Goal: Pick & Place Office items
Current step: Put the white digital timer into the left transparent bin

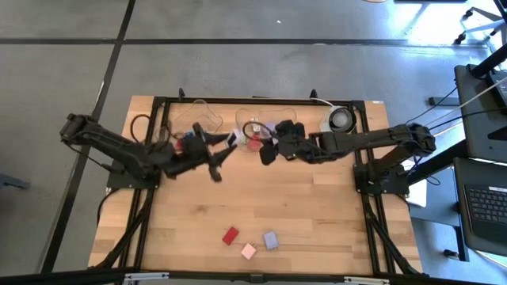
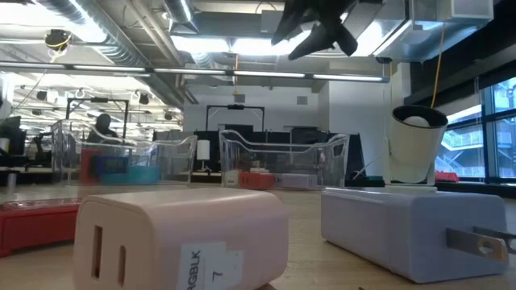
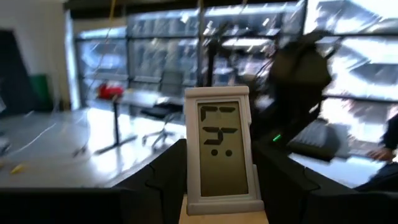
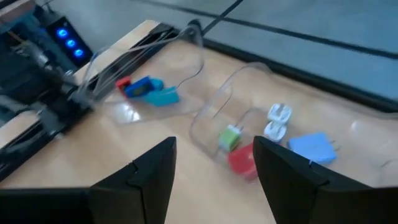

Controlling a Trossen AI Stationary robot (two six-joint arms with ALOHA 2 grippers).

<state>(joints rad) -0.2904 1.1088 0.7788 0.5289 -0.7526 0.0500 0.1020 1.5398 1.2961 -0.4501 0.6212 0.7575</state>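
Legibly, pink block (image 2: pixel 181 238) label reads "7".

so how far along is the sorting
Partly done. Several blocks already lie in the two clear trays: red, blue and teal in one, green, red, white and blue in the other. The left gripper holds a white display item. The right gripper is open, empty. A red block, pink block and lavender block remain on the table.
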